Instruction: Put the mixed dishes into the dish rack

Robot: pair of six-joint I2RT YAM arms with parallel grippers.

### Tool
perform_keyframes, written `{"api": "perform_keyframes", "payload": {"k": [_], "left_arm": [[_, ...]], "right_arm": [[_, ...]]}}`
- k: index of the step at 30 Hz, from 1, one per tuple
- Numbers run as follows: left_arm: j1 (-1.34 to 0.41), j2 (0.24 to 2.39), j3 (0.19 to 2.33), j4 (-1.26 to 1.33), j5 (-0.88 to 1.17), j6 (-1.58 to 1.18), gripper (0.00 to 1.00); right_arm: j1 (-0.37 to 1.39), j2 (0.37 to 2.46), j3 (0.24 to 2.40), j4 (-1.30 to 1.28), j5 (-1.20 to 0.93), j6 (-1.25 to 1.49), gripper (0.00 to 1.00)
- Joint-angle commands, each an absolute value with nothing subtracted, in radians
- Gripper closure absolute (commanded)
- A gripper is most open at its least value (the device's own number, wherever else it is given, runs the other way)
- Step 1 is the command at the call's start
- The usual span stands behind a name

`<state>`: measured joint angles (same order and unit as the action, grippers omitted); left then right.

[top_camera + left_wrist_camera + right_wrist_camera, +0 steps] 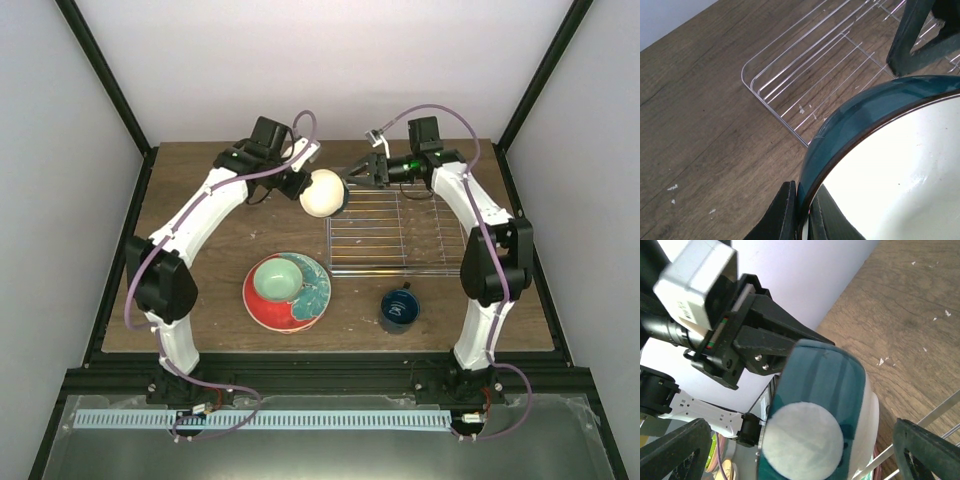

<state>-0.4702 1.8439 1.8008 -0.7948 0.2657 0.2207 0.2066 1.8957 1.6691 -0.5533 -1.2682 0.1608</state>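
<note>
At the far middle of the surface [215,235], my left hand [305,188] is clamped on the rim of the cream bowl [323,194], blue outside, at the far left corner of the dish rack [390,235]. Just right of the bowl, my right hand [357,172] hangs over the rack, fingers wide apart. Nearer: pale green bowl [277,277] on the red-and-teal plate [305,305]; dark blue mug [399,308] to its right.

My left arm [195,210] and my right arm [478,205] wear smooth white shells between bulky black joint housings [160,282], and a thin purple cable [130,300] trails along each. My left gripper [804,212] is matte black plastic with two small silver screws [760,362], and beside it sits a white camera block [695,277] with a printed label.
</note>
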Motion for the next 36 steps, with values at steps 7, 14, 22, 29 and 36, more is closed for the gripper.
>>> {"api": "perform_keyframes", "payload": {"k": [7,14,22,29,36], "left_arm": [[-0.477,1.838,1.908,-0.760,0.297,0.226,1.00],[-0.477,1.835,1.898,-0.758,0.313,0.221,1.00],[-0.479,1.836,1.876,-0.738,0.328,0.213,1.00],[-0.479,1.839,1.864,-0.727,0.334,0.209,1.00],[-0.479,1.833,1.852,-0.732,0.314,0.223,1.00]], "right_arm": [[0.240,1.964,1.736,-0.672,-1.251,0.088,0.00],[0.258,1.974,1.743,-0.667,-1.266,0.081,0.00],[0.287,1.977,1.735,-0.637,-1.320,0.073,0.01],[0.291,1.965,1.734,-0.639,-1.331,0.051,0.13],[0.290,1.945,1.737,-0.659,-1.296,0.011,0.09]]}}
